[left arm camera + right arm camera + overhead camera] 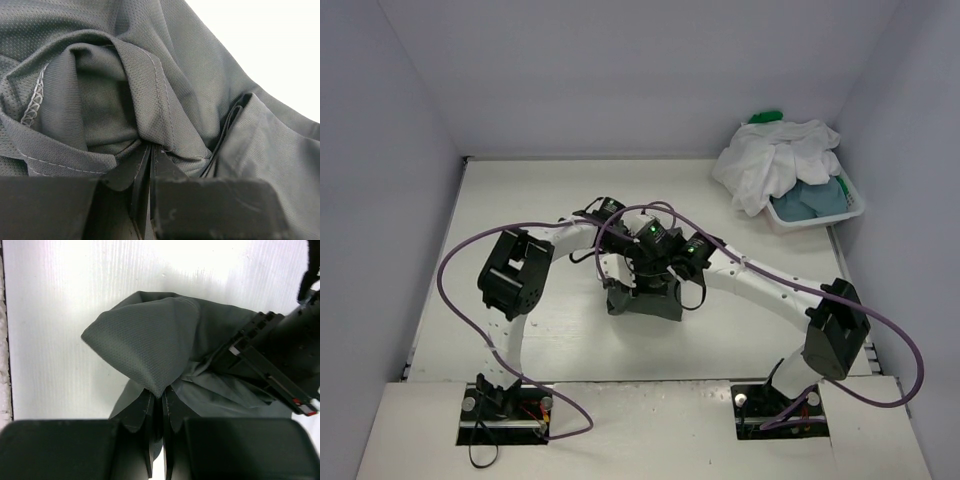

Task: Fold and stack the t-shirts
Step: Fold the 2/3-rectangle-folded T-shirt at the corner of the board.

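The dark grey t-shirt (645,300) lay bunched at the middle of the counter (520,200). The left gripper (152,152) and the right gripper (161,396) each pinched a fold of it. The white t-shirt (775,155), green t-shirt (765,117) and blue-grey t-shirt (815,198) sat heaped in the basket (852,208), far right.

A white table (520,200) lies inside a plain booth, closed in on three sides by pale lilac-grey panels: a back wall (650,70), a left wall (370,200) and a right wall (910,150). A white basket (820,221) sits in the far right corner. A pale board (640,430) lies along the near edge. Seen close, the tabletop is finely ribbed. The light is bright and even, with soft shadows
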Available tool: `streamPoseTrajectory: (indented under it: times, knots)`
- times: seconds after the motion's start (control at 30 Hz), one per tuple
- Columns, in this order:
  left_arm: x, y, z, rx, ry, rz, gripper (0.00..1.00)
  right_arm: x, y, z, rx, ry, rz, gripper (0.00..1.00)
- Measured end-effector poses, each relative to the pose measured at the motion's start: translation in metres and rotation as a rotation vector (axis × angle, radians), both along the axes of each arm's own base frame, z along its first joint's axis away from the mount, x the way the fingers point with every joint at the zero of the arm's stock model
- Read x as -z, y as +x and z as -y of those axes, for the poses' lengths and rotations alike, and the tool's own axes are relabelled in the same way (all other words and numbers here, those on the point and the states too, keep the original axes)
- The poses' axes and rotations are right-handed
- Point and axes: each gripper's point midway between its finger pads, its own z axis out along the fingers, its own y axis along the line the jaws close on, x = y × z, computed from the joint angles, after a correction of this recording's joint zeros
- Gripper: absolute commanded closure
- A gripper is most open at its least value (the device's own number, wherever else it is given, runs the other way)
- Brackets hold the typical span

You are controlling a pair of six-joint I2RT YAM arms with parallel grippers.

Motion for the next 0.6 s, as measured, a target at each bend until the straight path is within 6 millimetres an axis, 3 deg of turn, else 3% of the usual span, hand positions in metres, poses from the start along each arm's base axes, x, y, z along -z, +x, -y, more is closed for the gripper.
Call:
streamPoseTrajectory:
  times: [0.23, 0.6]
  knots:
    - [0.002, -0.033, -0.003, 0.094, 0.039, -0.062, 1.00, 0.000, 0.014, 0.007, 0.026, -0.001, 0.007, 1.00]
    - [0.002, -0.086, -0.029, 0.201, 0.091, -0.212, 1.00, 0.009, 0.035, 0.004, 0.035, -0.023, -0.003, 1.00]
